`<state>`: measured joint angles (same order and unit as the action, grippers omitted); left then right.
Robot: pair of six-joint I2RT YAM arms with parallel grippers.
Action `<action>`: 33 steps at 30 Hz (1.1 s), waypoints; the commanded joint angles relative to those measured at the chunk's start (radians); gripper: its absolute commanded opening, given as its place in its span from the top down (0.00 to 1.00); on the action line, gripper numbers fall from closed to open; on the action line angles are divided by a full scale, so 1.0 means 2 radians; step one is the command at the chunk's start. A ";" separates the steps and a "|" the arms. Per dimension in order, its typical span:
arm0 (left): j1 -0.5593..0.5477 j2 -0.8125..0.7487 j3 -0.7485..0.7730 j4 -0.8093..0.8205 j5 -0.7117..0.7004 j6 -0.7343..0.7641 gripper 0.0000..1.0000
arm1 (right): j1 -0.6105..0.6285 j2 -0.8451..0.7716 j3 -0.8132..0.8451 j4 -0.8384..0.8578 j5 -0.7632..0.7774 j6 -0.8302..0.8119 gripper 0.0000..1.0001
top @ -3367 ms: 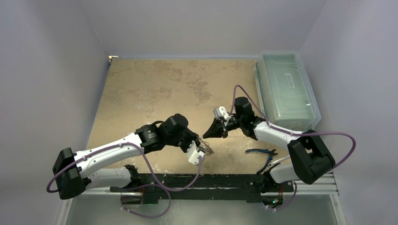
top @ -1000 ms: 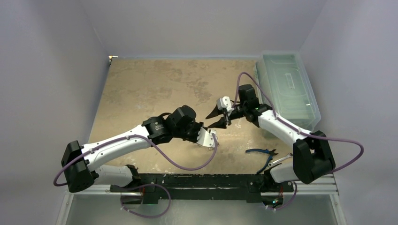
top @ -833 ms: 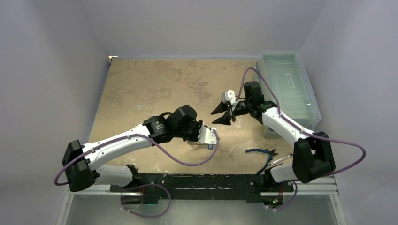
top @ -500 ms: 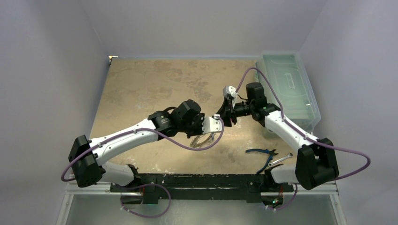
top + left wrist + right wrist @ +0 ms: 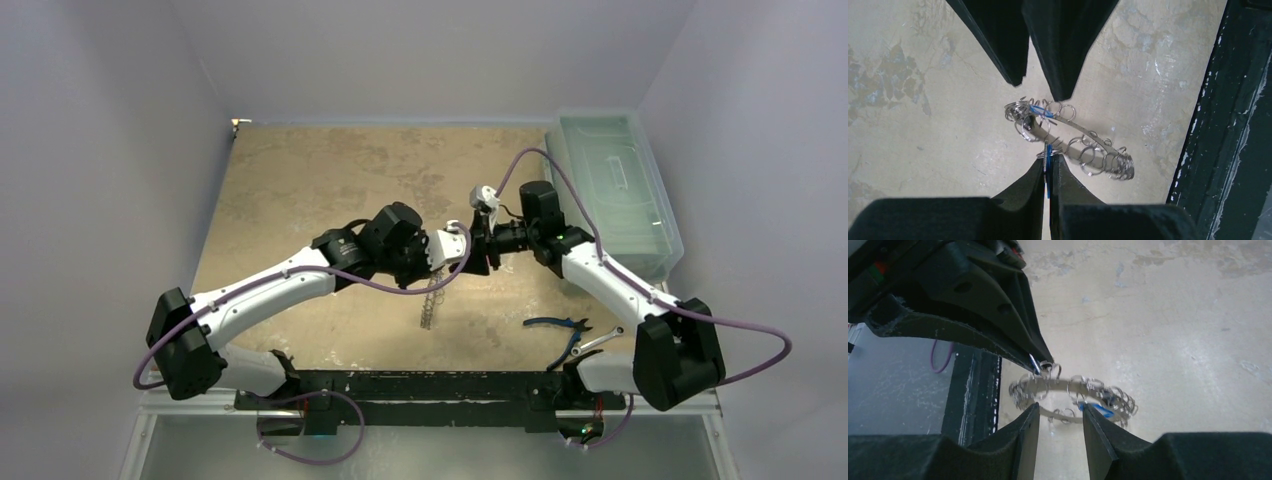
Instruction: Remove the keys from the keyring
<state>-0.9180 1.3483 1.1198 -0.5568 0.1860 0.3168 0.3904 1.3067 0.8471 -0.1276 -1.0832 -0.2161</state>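
The keyring (image 5: 431, 298) hangs edge-on in the air below my left gripper (image 5: 457, 243), above the tan table. In the left wrist view my left gripper (image 5: 1049, 161) is shut on a blue-headed key (image 5: 1048, 159) at the ring's rim. The keyring (image 5: 1074, 140) slants away beneath it, fringed with small silvery keys and loops. My right gripper (image 5: 480, 246) faces the left one tip to tip. In the right wrist view it (image 5: 1060, 411) stands open, and the keyring (image 5: 1068, 388) lies just past its fingertips, with another blue key (image 5: 1096, 410) by the right finger.
A clear plastic box (image 5: 612, 190) stands along the back right. Blue-handled pliers (image 5: 558, 325) and a silver wrench (image 5: 599, 342) lie near the right arm's base. A black rail (image 5: 420, 385) runs along the near table edge.
The left gripper has turned in place, and the keyring still dangles from it. The right gripper has come left to meet it and opened partway.
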 commanded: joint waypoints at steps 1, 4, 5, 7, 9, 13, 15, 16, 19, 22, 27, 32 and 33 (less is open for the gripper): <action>0.008 0.003 0.036 0.002 0.028 -0.016 1.00 | 0.021 -0.007 -0.017 0.077 -0.013 0.020 0.59; 0.019 0.007 0.045 -0.005 0.038 -0.017 1.00 | 0.031 -0.003 -0.028 0.118 -0.029 0.021 0.59; 0.022 0.008 0.048 -0.005 0.040 -0.017 1.00 | 0.036 -0.002 -0.029 0.122 -0.029 0.018 0.59; 0.026 0.009 0.051 -0.007 0.045 -0.017 1.00 | 0.044 0.001 -0.030 0.125 -0.025 0.005 0.59; 0.027 0.011 0.054 -0.007 0.050 -0.017 1.00 | 0.047 0.004 -0.037 0.138 -0.023 0.004 0.59; 0.027 0.013 0.055 -0.008 0.055 -0.015 1.00 | 0.055 0.008 -0.043 0.154 -0.010 -0.003 0.59; 0.027 0.014 0.056 -0.007 0.054 -0.015 1.00 | 0.059 0.011 -0.042 0.158 0.000 -0.006 0.59; 0.028 0.014 0.056 -0.007 0.054 -0.015 1.00 | 0.060 0.013 -0.042 0.161 0.004 -0.006 0.59; 0.029 0.015 0.057 -0.007 0.054 -0.015 1.00 | 0.064 0.018 -0.042 0.167 0.013 -0.008 0.59; 0.029 0.015 0.058 -0.007 0.054 -0.015 1.00 | 0.068 0.023 -0.043 0.168 0.025 -0.016 0.60; 0.032 0.013 0.057 -0.005 0.055 -0.018 1.00 | 0.068 0.034 -0.045 0.169 0.028 -0.028 0.66; 0.039 0.010 0.054 -0.004 0.054 -0.023 1.00 | 0.068 0.030 -0.050 0.171 0.029 -0.031 0.83; 0.044 0.010 0.054 -0.004 0.055 -0.025 1.00 | 0.068 0.029 -0.050 0.169 0.028 -0.034 0.85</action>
<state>-0.8543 1.3804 1.1873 -0.6018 0.2684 0.2970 0.5217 1.3766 0.7574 0.1829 -1.0370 -0.2516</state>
